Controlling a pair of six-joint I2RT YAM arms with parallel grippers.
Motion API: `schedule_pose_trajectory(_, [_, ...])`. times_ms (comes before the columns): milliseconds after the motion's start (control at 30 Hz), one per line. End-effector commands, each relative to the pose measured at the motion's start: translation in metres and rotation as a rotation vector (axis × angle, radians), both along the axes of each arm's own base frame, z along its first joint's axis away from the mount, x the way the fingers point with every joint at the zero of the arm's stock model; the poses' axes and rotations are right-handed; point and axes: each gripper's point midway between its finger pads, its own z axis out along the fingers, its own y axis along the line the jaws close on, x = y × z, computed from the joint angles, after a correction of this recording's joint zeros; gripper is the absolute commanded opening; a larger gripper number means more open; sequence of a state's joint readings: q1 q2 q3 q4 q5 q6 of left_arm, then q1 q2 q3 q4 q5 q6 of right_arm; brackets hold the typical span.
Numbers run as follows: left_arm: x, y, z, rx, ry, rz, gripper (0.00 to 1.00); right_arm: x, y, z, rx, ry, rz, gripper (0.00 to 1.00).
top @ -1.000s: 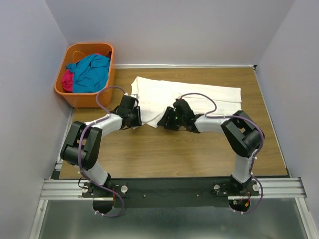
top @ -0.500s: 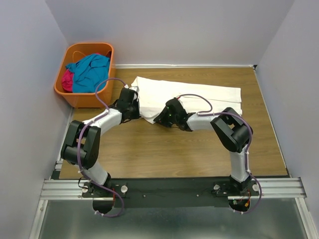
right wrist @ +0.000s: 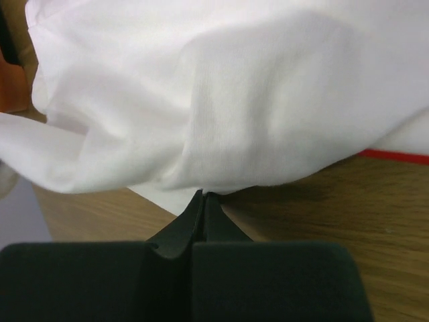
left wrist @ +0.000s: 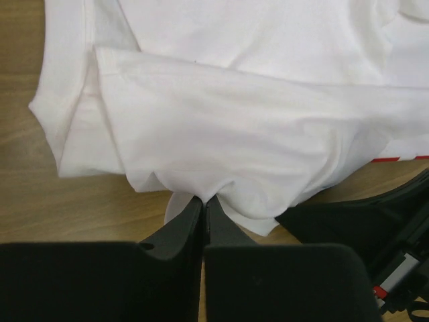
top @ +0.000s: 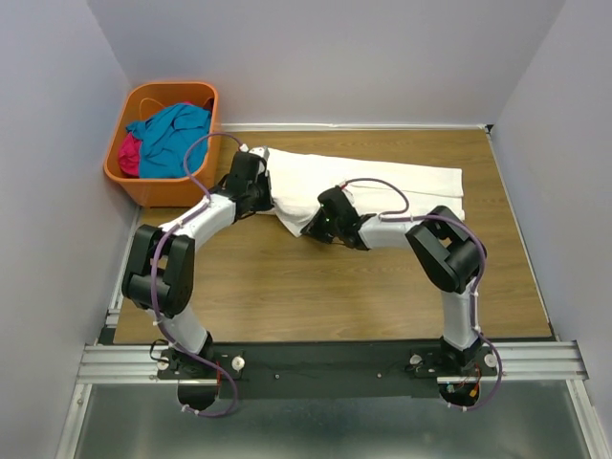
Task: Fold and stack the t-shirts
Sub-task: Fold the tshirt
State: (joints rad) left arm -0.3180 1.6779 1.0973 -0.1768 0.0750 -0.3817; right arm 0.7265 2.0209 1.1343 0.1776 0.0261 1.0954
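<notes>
- Left pincer (left wrist: pixel 204 199): fingers pressed together on a hem of the white t-shirt (top: pixel 382 186). The cloth puckers into small folds right at the tips.
- Ahead of the left pincer, the white cloth lies in two overlapping layers. A folded edge runs across from its left to its right.
- To the left of the left pincer's tips, a rounded corner of the shirt rests on the wooden table (top: pixel 316 287).
- Low on the left pincer's right, just beside it, sits the black body of the other arm. A thin strip of red print (left wrist: pixel 402 159) shows under the white cloth there.
- Right pincer (right wrist: pixel 203 194): fingers closed tight, pinching the near edge of the same white t-shirt. The cloth billows up and away from the tips, clear of the wood beneath.
- To the right pincer's right, a red edge shows beneath the white cloth.
- Seen from above, the two pincers grip the shirt's near-left end, close together, the left one at the corner. The rest of the shirt stretches away flat to the right of the right pincer.
- Beyond the left pincer, off to its left, an orange basket (top: pixel 163 191) stands at the table's far left corner, well apart from the white shirt.
- In the basket lie the teal-blue t-shirt (top: pixel 177 134) and, against its left wall, the magenta t-shirt (top: pixel 129 153), both crumpled.
</notes>
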Motion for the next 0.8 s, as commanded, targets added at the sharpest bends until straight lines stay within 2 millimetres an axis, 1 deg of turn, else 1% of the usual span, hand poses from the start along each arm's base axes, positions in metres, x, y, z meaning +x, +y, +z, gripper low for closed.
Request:
schedule_pose_trajectory(0, [0.023,-0.004,0.017,-0.045,-0.027,0.008,0.09,0.030,-0.032,0.020,-0.087,-0.064,-0.049,0.00])
schedule_pose_trajectory(67, [0.031,-0.004,0.014,-0.050,-0.020,0.013,0.09,0.042,-0.038,0.029,-0.075,-0.079,-0.051,0.00])
schedule_pose_trajectory(100, [0.040,-0.003,0.016,-0.059,-0.023,0.015,0.09,0.053,-0.046,0.035,-0.061,-0.082,-0.063,0.00])
schedule_pose_trajectory(133, [0.045,-0.003,0.017,-0.065,-0.027,0.017,0.09,0.058,-0.049,0.038,-0.055,-0.087,-0.064,0.00])
schedule_pose_trajectory(167, [0.053,-0.005,0.024,-0.081,-0.041,0.017,0.09,0.063,-0.053,0.041,-0.057,-0.095,-0.061,0.00])
schedule_pose_trajectory(200, [0.058,-0.005,0.024,-0.088,-0.042,0.015,0.09,0.069,-0.055,0.045,-0.053,-0.105,-0.060,0.00])
schedule_pose_trajectory(233, [0.062,-0.006,0.025,-0.095,-0.044,0.013,0.10,0.077,-0.063,0.042,-0.057,-0.104,-0.071,0.00])
schedule_pose_trajectory(267, [0.072,-0.007,0.024,-0.104,-0.048,0.015,0.11,0.085,-0.062,0.051,-0.042,-0.122,-0.060,0.00])
schedule_pose_trajectory(300, [0.076,-0.011,0.026,-0.122,-0.050,0.003,0.12,0.091,-0.066,0.051,-0.044,-0.128,-0.050,0.00])
schedule_pose_trajectory(333, [0.079,-0.014,0.016,-0.127,-0.026,0.001,0.12,0.094,-0.066,0.047,-0.039,-0.121,-0.036,0.00])
schedule_pose_trajectory(367, [0.087,-0.019,0.024,-0.145,-0.041,-0.012,0.13,0.103,-0.065,0.053,-0.024,-0.134,-0.034,0.00])
schedule_pose_trajectory(400, [0.091,-0.021,0.024,-0.153,-0.042,-0.015,0.13,0.108,-0.065,0.053,-0.019,-0.138,-0.026,0.01])
schedule_pose_trajectory(433, [0.094,-0.023,0.016,-0.161,-0.024,-0.014,0.13,0.112,-0.065,0.047,-0.012,-0.129,0.004,0.00])
schedule_pose_trajectory(467, [0.101,-0.025,0.022,-0.167,-0.040,-0.017,0.13,0.119,-0.062,0.054,0.005,-0.145,0.017,0.00])
schedule_pose_trajectory(533, [0.106,-0.027,0.021,-0.171,-0.037,-0.013,0.13,0.124,-0.062,0.055,0.019,-0.144,0.032,0.00])
schedule_pose_trajectory(567, [0.110,-0.028,0.021,-0.174,-0.041,-0.016,0.14,0.124,-0.059,0.051,0.022,-0.139,0.050,0.01])
schedule_pose_trajectory(600, [0.113,-0.029,0.023,-0.178,-0.045,-0.018,0.14,0.130,-0.059,0.054,0.021,-0.155,0.059,0.00])
schedule_pose_trajectory(667, [0.119,-0.030,0.022,-0.185,-0.052,-0.017,0.14,0.135,-0.060,0.055,0.026,-0.160,0.063,0.00])
schedule_pose_trajectory(700, [0.124,-0.033,0.028,-0.192,-0.069,-0.022,0.14,0.140,-0.059,0.054,0.027,-0.167,0.069,0.00])
schedule_pose_trajectory(733, [0.128,-0.034,0.024,-0.192,-0.069,-0.024,0.15,0.144,-0.061,0.053,0.032,-0.167,0.072,0.00])
schedule_pose_trajectory(767, [0.133,-0.036,0.029,-0.198,-0.085,-0.028,0.15,0.147,-0.063,0.047,0.026,-0.163,0.075,0.00])
